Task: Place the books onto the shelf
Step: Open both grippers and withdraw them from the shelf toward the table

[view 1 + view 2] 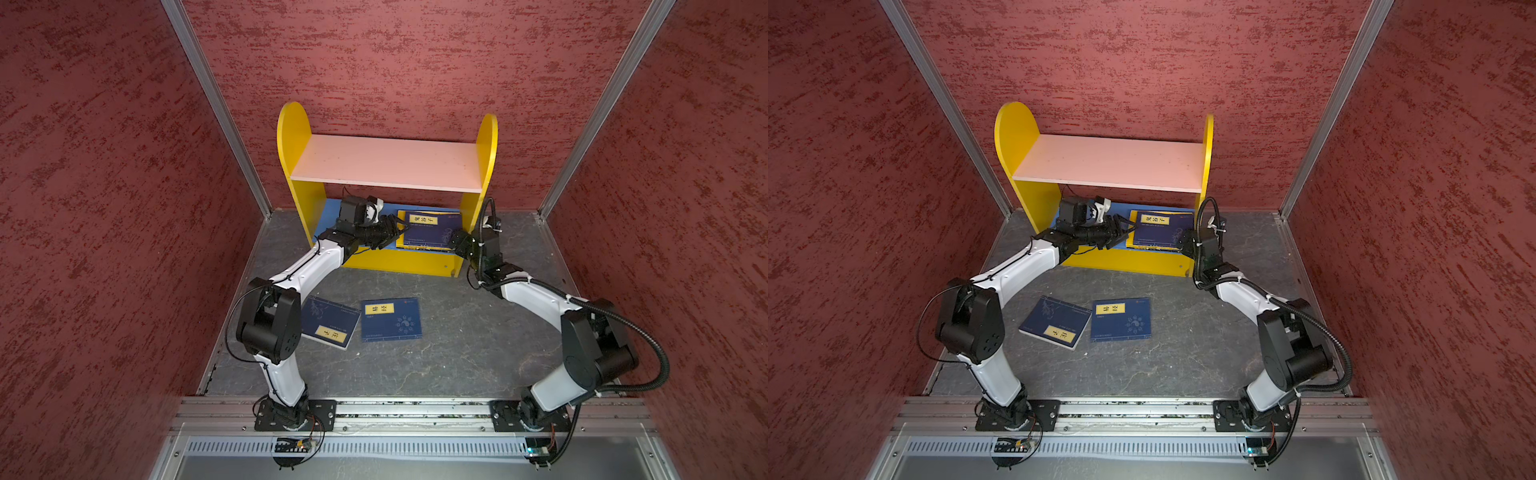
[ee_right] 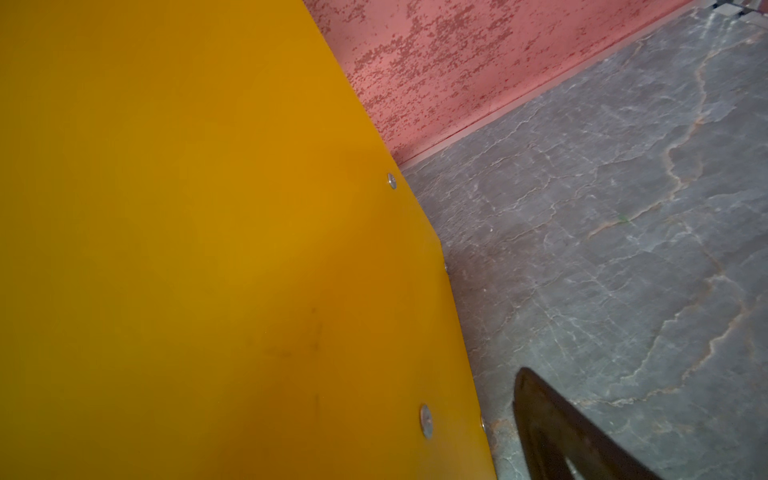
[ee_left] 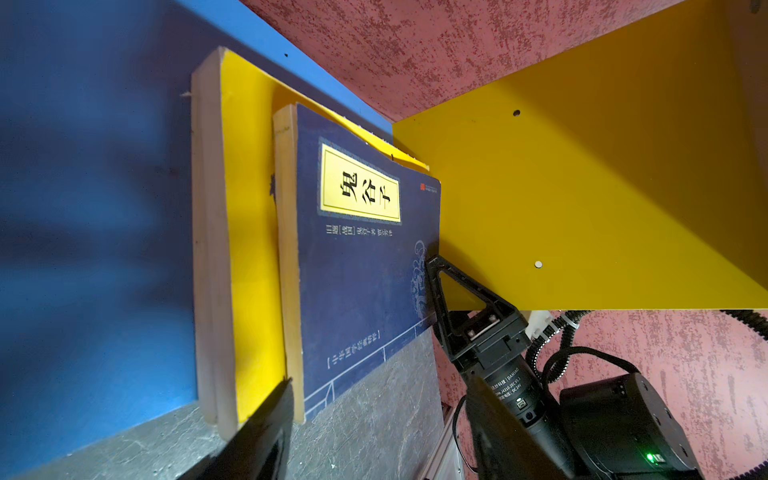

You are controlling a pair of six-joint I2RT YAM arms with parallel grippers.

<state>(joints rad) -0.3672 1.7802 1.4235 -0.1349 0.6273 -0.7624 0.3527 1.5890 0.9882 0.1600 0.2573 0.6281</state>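
Observation:
The shelf (image 1: pixel 386 162) stands against the back wall, its pink upper board bare. On its blue lower board (image 3: pixel 83 208) a navy book (image 1: pixel 430 230) (image 3: pixel 357 282) lies flat on a yellow book (image 3: pixel 249 249), close to the right side panel (image 3: pixel 582 187). My left gripper (image 1: pixel 392 232) (image 3: pixel 380 399) is open at the stack's left edge and holds nothing. My right gripper (image 1: pixel 457 239) is open astride that panel: one finger (image 3: pixel 440 282) touches the navy book's corner, the other finger (image 2: pixel 540 415) is outside. Two more navy books (image 1: pixel 328 322) (image 1: pixel 391 319) lie flat on the floor.
Red textured walls (image 1: pixel 104 208) close in the left, right and back. The floor (image 1: pixel 457 353) is dark grey stone-look. An aluminium rail (image 1: pixel 415 409) carrying both arm bases runs along the front. The left arm's elbow (image 1: pixel 270 324) is beside the floor book on the left.

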